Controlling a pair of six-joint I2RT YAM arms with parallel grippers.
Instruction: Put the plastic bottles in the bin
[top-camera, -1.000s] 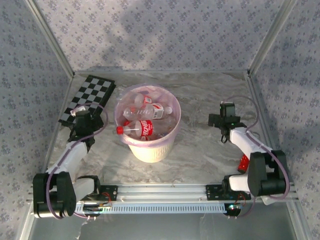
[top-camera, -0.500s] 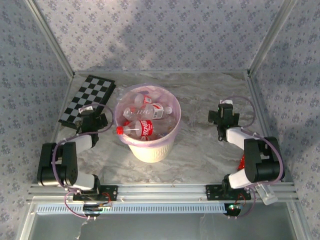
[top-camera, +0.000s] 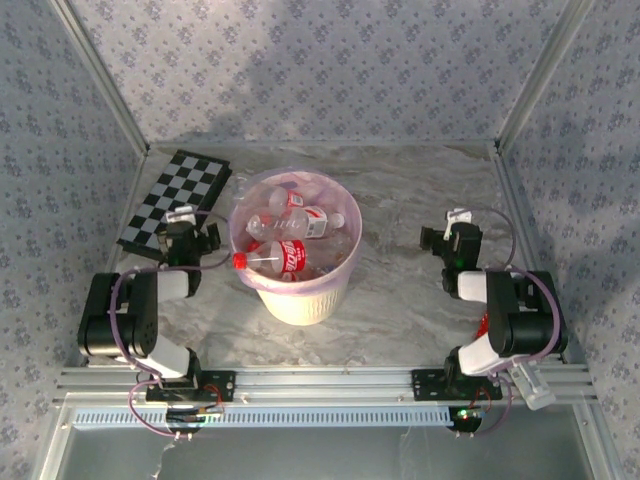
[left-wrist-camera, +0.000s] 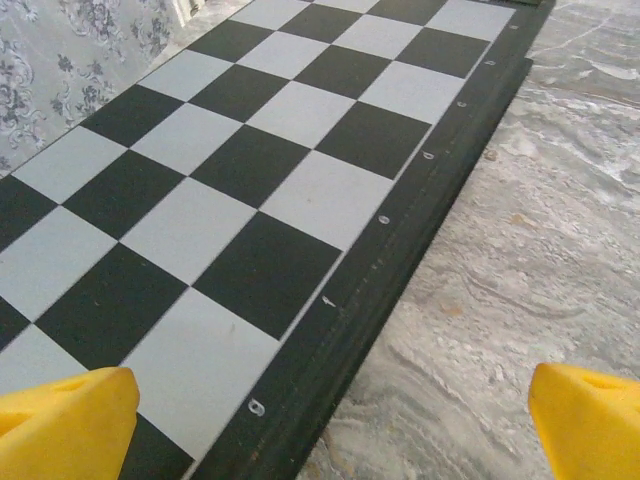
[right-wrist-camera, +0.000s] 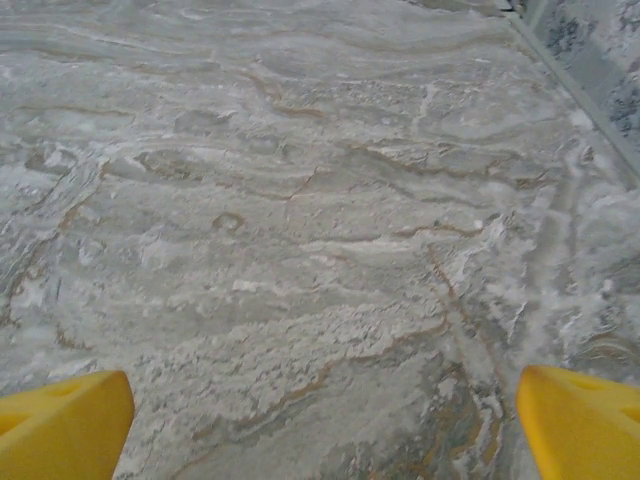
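cream bin (top-camera: 295, 300) with a pink-lilac liner sits mid-table in the top view, and the plastic bottles (top-camera: 285, 257) are piled inside it. i can pick out four for sure: one with a red cap and red label at the near side, another red label further in, and two clear ones. the rest is a see-through jumble, can't count it. — kay

what's around it, anything in the way? — mo

one chequered board (top-camera: 175, 195) at the far left, near the bin's left side. the left gripper (top-camera: 190, 238) sits by the board's near edge, just beside the bin. the right gripper (top-camera: 447, 240) is over the bare marble table (top-camera: 400, 300) on the other side, so the bin stands between the two. one flat red bar (top-camera: 487, 325) is mostly hidden behind the right arm. two arms, both folded back. — kay

and the left wrist view? — mo

the board's black rim runs diagonally up the middle, with squares on the left and marble on the right. two yellow fingertips (left-wrist-camera: 60, 420) sit in the bottom corners, spread wide and gripping nothing. — kay

right wrist? — mo

grey-white marble with brown veins, plus a strip of frame rail (right-wrist-camera: 570, 75) at the top right. two yellow fingertips (right-wrist-camera: 60, 425) here too, wide apart and empty. — kay
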